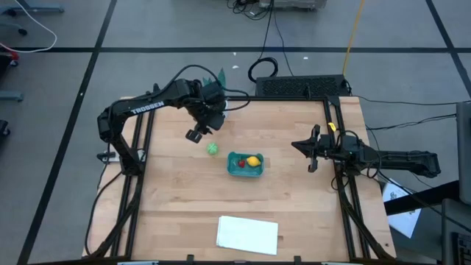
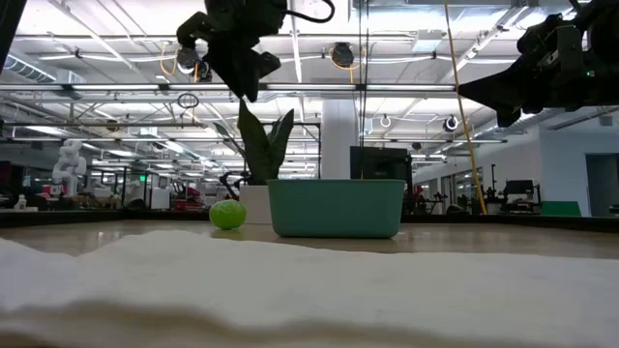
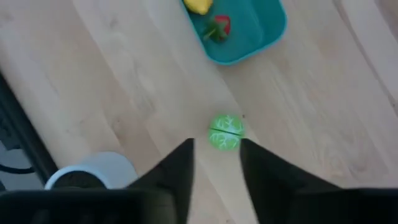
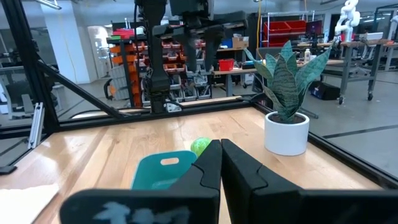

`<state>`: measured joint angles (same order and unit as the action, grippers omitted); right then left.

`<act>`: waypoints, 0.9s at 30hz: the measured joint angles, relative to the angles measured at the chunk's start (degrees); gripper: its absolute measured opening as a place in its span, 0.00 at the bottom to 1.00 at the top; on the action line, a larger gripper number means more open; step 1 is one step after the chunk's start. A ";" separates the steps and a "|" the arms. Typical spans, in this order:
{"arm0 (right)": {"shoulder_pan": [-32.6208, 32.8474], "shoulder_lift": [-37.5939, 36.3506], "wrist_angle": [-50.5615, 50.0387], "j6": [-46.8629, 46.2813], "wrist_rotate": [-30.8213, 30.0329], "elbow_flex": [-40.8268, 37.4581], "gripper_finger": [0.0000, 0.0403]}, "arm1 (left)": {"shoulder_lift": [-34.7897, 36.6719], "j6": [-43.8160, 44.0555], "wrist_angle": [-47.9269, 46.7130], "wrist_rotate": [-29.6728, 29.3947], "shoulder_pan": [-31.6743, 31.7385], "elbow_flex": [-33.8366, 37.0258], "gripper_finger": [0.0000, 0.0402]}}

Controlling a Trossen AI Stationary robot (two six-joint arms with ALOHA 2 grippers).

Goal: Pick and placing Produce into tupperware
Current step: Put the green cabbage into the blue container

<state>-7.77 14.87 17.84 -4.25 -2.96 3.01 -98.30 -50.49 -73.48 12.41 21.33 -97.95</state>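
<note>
The round green piece [image 1: 212, 149] rests on the wooden table just left of the teal container [image 1: 245, 165]; it also shows in the low view [image 2: 227, 214] and the left wrist view [image 3: 226, 132]. The yellow lemon-like piece [image 1: 253, 161] and the red strawberry-like piece [image 1: 241, 163] lie inside the container [image 3: 249, 37]. My left gripper [image 1: 196, 133] hangs open above the table, a little left of and beyond the green piece, touching nothing. My right gripper [image 1: 312, 149] waits shut at the table's right side, raised above it.
A potted plant in a white pot [image 2: 257, 169] stands near the far-left part of the table behind the green piece. A flat white sheet [image 1: 248, 234] lies near the near edge. Bare wood lies between the container and my right arm.
</note>
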 joint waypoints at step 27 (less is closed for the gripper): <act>-0.02 1.44 -0.09 -0.49 0.00 0.00 0.00 | -0.04 5.64 11.20 -4.87 -3.09 17.00 0.77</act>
<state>-7.79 16.31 17.75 -4.75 -2.97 3.01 -98.35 -44.85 -62.28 7.53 18.24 -80.95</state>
